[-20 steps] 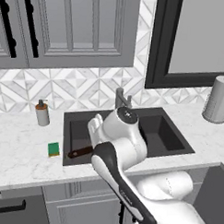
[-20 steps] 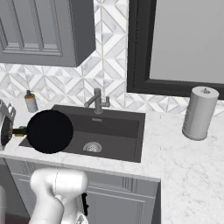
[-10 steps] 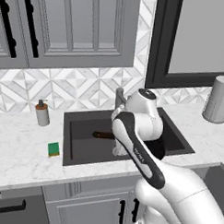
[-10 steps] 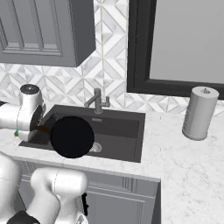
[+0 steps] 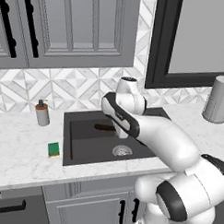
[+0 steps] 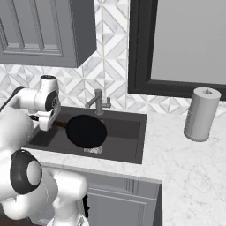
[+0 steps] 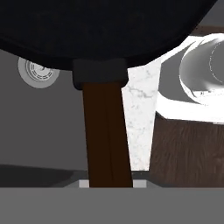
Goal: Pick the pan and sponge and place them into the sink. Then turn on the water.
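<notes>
The black pan (image 6: 86, 131) hangs over the dark sink (image 6: 128, 132), its disc tipped toward the right base camera. My gripper (image 6: 47, 122) is shut on the pan's long brown handle (image 6: 58, 125), at the basin's left end. In the hand view the handle (image 7: 107, 140) runs up to the pan (image 7: 100, 30), with the sink drain (image 7: 38, 72) below. In the left base view my arm covers most of the pan and only the handle (image 5: 104, 128) shows above the sink (image 5: 85, 140). The green sponge (image 5: 53, 149) lies on the marble left of the sink.
A grey faucet (image 6: 99, 102) stands behind the basin, with no stream showing. A soap dispenser (image 5: 42, 113) sits back left on the counter. A paper towel roll (image 6: 202, 114) stands on the right counter. Wall cabinets hang above the left side.
My arm has swung to the right with the pan, carrying it from the sink's left edge to over the middle of the basin. The sponge has stayed put.
</notes>
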You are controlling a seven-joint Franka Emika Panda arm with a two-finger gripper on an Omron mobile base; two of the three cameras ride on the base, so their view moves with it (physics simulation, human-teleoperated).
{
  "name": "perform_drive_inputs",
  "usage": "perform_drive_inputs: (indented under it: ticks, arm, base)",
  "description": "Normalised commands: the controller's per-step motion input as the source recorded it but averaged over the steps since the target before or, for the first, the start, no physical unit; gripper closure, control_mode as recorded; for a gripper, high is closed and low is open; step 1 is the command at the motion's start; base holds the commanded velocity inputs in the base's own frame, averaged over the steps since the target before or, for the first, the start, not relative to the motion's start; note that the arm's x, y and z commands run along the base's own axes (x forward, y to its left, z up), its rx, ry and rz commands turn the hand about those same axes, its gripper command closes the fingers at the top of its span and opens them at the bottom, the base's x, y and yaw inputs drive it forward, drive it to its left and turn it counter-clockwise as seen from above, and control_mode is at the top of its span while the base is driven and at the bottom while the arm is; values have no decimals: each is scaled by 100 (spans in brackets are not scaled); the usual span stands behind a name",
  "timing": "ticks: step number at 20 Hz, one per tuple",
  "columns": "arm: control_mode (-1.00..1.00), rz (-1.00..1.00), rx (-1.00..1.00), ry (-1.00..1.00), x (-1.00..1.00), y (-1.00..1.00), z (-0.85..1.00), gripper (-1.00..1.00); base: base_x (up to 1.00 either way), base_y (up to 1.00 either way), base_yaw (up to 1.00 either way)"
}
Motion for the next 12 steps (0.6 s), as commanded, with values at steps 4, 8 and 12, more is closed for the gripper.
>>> perform_drive_inputs:
  ticks: [4,8,12]
  arm:
    - [-100,2,-11,-2,30,4,-66,100]
    - [-100,0,-1,-10,5,0,-73,100]
    - [-100,-1,-4,-13,0,0,-64,100]
  base:
    - [0,0,0]
    - [0,0,0]
    - [0,0,0]
